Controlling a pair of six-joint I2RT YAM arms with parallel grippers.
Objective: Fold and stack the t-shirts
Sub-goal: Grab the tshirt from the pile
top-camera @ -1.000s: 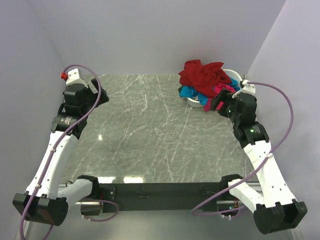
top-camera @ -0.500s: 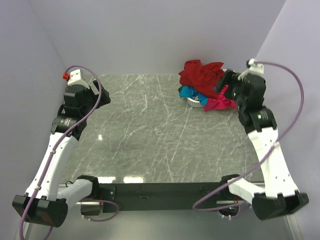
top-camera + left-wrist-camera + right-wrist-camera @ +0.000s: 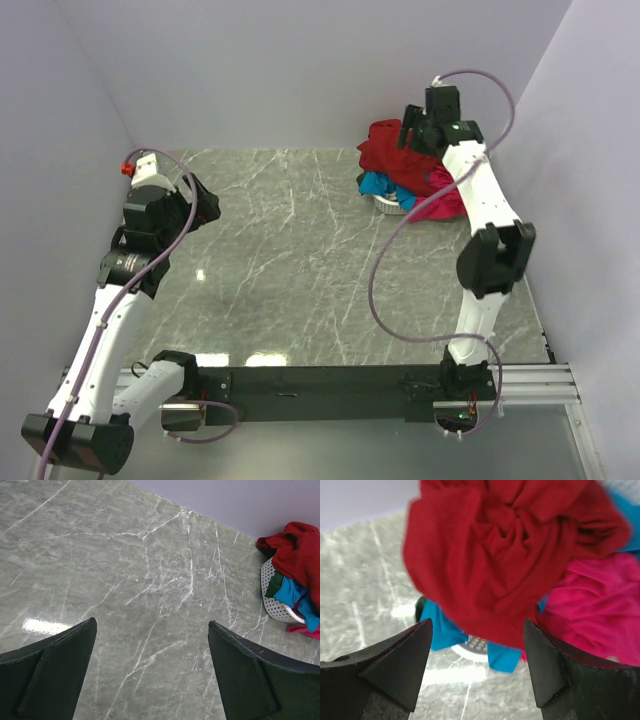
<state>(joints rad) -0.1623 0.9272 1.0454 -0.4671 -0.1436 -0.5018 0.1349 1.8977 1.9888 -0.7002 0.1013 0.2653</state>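
**Crimson heap on top, folding job not yet begun**

At the six o'clock edge of the grey marble table, nearest the camera, the two arms are bolted side by side. The left gripper hangs over the nine o'clock side. Its jaws are spread wide and hold nothing, with only stone showing between them.

Farther back, toward one o'clock, the right gripper hovers above the laundry. Its jaws are likewise wide apart and empty, aimed down at the dark red t-shirt that crowns the pile. Beneath it the teal-blue t-shirt pokes out toward the table's middle. The hot pink t-shirt spills out on the three o'clock side. All three lie crumpled together in and over the white latticed basket in the far right corner.

By the look of it, none has been lifted out, spread, folded or stacked, so the whole job lies ahead. The likely first step is a pinch on the red shirt to carry it onto the open marble. The same then awaits the other two.
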